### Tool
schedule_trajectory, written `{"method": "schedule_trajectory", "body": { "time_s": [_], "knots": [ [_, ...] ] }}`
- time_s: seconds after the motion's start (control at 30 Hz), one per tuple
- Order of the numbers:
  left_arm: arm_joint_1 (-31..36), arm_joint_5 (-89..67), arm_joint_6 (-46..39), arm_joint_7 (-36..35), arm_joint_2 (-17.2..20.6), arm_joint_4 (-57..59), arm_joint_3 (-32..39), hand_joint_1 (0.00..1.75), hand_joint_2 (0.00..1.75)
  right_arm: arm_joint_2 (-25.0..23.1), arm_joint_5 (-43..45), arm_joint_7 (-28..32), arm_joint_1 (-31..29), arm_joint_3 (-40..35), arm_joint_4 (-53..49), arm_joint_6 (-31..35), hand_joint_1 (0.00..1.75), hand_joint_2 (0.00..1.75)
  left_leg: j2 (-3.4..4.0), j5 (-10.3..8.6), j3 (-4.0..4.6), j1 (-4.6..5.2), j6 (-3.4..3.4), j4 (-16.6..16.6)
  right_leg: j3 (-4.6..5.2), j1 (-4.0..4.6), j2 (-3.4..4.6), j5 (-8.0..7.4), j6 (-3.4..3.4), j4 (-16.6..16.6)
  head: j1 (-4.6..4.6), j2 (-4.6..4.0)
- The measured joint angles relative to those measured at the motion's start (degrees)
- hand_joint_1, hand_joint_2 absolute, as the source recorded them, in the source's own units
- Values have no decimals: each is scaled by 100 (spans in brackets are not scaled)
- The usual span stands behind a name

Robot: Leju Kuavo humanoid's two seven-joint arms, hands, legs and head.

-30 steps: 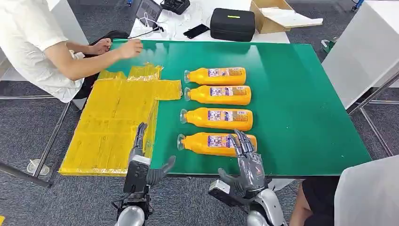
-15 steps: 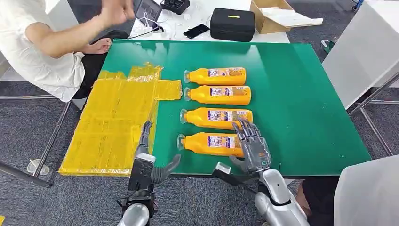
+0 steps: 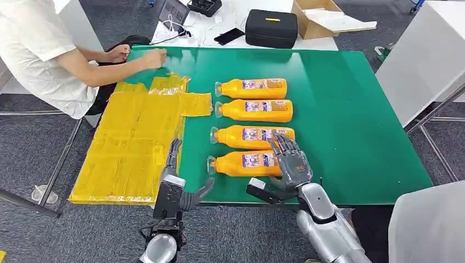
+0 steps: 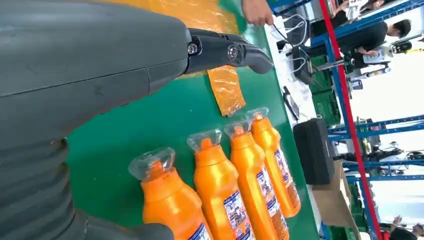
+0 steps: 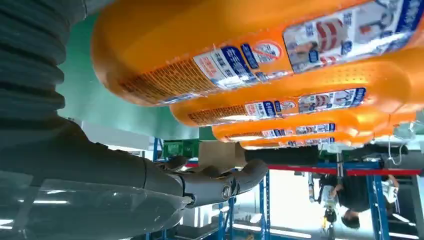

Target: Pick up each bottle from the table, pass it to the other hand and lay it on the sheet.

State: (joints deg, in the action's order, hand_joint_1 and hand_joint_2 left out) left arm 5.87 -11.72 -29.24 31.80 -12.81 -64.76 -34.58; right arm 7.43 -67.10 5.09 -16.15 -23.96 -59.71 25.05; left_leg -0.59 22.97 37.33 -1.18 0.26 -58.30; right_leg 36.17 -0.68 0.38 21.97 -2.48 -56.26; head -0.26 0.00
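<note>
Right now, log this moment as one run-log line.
right hand: over nearest bottle, grip unclear | left hand: open | sheet: no bottles

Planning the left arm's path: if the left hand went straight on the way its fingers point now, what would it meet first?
Probably nothing on the table: the left hand points up along the yellow plastic sheet's right edge, open, well left of the nearest orange bottle. Height above the green table is unclear.

You see a green surface; four bottles lie in a row; a yellow sheet overhangs its left edge.
</note>
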Motion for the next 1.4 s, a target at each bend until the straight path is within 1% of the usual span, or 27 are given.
{"method": "schedule_trajectory", "body": {
  "time_s": [0.1, 0.27, 0.57, 0.7, 0.93, 1.07, 1.23, 1.4],
  "knots": [
    [28, 0, 31, 0, 0, 33, -31, 0, 175, 13, 136, -11, -66, -33, 98, -180, 0, 175, 0, 1, 1, 0, 0, 0, 0, 1, 0, 0, 0, -1, 2, 0],
    [57, 24, 96, 2, -28, 37, -52, 0, 175, 13, 466, -11, -297, -92, 400, -816, 0, 175, 0, 1, 2, -1, -1, 0, 1, 1, 0, 1, 0, -1, 0, 0],
    [90, -24, 131, -118, -39, 37, -186, 0, 175, -20, 662, -15, -647, -319, 793, -1205, 0, 175, 1, 0, -1, 0, 0, 0, -1, 1, 0, 0, 0, 0, 0, 2],
    [90, -35, 208, -157, -39, 37, -201, 0, 175, -17, 839, -39, -709, -463, 798, -1512, 0, 175, 3, 1, -4, -1, 0, 0, -1, 1, 1, 0, 0, 0, 0, 0],
    [90, -72, 232, -208, -39, 37, -221, 0, 175, -2, 944, -90, -799, -623, 798, -1661, 0, 175, 5, 0, -5, -1, -1, 0, -3, 1, 1, 0, 0, -1, 2, 0],
    [90, -162, 234, -269, -39, 35, -245, 0, 175, 37, 1003, -131, -917, -785, 767, -1941, 0, 175, 6, 0, -6, -1, -1, 0, -3, 1, 1, -1, 0, 0, 2, 0],
    [90, -230, 216, -323, -39, 35, -299, 0, 175, 201, 1272, -131, -1033, -1089, 520, -2525, 0, 175, 4, 0, -6, -1, -1, 0, -3, 1, 1, -1, 0, 0, 0, 0],
    [89, -275, 221, -328, -39, 35, -315, 0, 175, 391, 1482, -203, -1093, -1372, 417, -2688, 0, 175, 1, 0, -4, 0, 0, 0, -3, 1, 0, -1, 0, -1, 0, 0]
  ]
}}
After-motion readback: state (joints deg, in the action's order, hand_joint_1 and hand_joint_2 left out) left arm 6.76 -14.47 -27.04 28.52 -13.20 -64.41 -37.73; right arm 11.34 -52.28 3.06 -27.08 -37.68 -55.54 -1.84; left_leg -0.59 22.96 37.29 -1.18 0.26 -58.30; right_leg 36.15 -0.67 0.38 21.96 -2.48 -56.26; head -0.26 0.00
